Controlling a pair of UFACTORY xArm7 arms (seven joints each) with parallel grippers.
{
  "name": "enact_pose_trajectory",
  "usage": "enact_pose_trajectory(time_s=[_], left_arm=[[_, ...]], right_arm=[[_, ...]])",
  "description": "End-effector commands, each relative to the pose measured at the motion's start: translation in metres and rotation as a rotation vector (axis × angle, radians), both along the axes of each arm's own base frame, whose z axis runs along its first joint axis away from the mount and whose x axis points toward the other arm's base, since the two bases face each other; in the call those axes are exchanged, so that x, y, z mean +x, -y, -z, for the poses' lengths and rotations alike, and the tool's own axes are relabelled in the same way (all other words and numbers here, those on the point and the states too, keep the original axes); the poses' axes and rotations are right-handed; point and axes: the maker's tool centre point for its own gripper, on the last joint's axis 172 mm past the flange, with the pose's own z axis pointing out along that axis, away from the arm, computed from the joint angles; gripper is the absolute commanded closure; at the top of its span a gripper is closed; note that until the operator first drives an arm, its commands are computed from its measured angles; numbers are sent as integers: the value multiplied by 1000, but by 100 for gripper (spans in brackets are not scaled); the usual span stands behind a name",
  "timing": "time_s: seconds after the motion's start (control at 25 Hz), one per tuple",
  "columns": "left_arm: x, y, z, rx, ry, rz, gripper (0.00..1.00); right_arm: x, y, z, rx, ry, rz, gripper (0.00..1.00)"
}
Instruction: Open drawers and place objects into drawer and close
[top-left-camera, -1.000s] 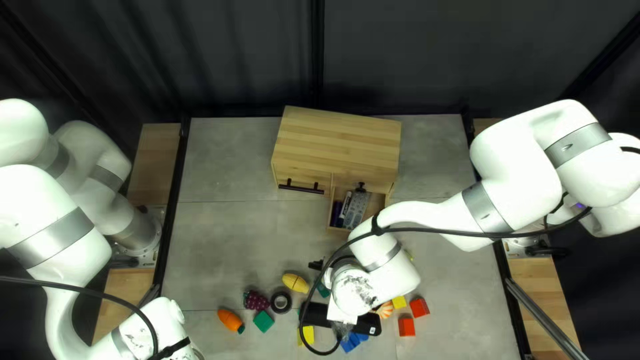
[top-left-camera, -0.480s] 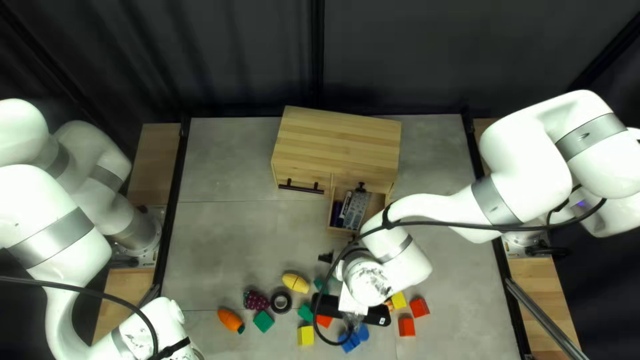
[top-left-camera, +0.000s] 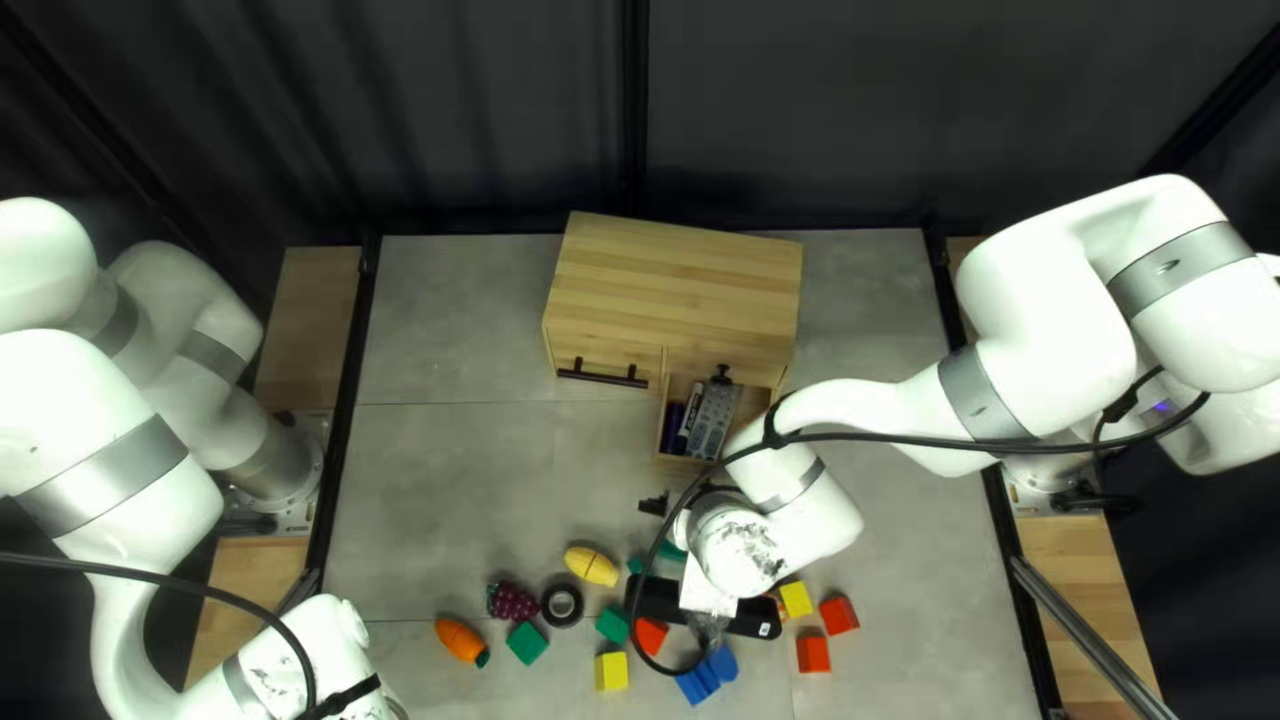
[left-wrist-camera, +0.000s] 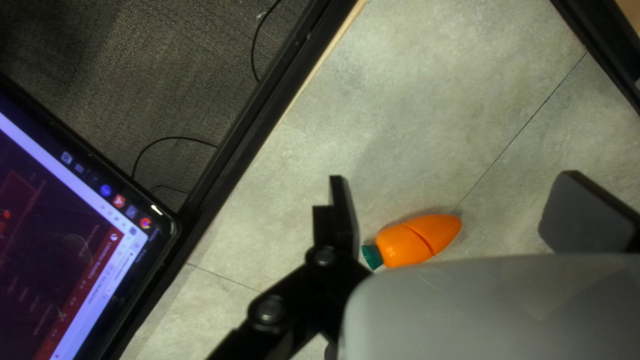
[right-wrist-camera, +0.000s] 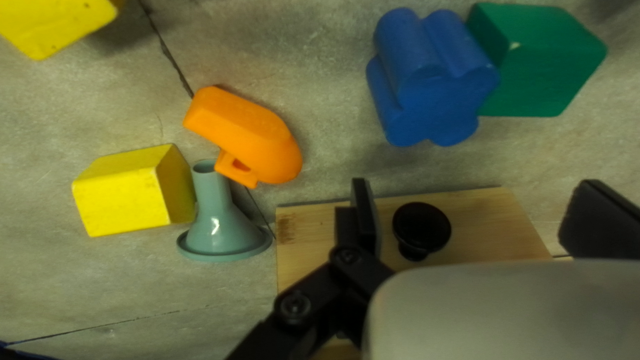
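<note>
In the top left view, the wooden cabinet (top-left-camera: pixel 674 287) has its right drawer (top-left-camera: pixel 758 408) open, holding pens (top-left-camera: pixel 691 411) and a grey patterned object (top-left-camera: pixel 716 414); its left drawer (top-left-camera: pixel 598 358) is closed. My left gripper (top-left-camera: pixel 387 704) is barely visible at the bottom edge. My right gripper (top-left-camera: pixel 708 624) is over the scattered toys. In the left wrist view, my left gripper (left-wrist-camera: pixel 465 207) is open above an orange carrot (left-wrist-camera: pixel 419 240) on the table. In the right wrist view, my right gripper (right-wrist-camera: pixel 478 212) is open above a black knob (right-wrist-camera: pixel 421 230) on a wooden piece (right-wrist-camera: pixel 310 233).
Ahead of the right gripper lie a blue block (right-wrist-camera: pixel 433 83), green block (right-wrist-camera: pixel 540 60), orange piece (right-wrist-camera: pixel 247 133), yellow block (right-wrist-camera: pixel 133 190) and grey-green funnel (right-wrist-camera: pixel 220 227). Grapes (top-left-camera: pixel 512 602), black tape (top-left-camera: pixel 562 606) and a lemon (top-left-camera: pixel 591 566) lie left of the right arm.
My right arm has moved toward the cabinet and slightly rightward, uncovering green and red blocks near the table's near edge. The left arm and the drawers look unchanged.
</note>
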Motion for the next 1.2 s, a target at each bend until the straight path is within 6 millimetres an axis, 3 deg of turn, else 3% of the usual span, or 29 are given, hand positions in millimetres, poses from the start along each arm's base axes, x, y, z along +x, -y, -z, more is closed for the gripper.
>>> enact_pose_trajectory(time_s=[0.04,1.2], left_arm=[[0,0,0,0,0,0,0],[0,0,0,0,0,0,0]], right_arm=[[1,2,1,-22,-8,14,0],[-9,13,20,-77,-115,86,0]])
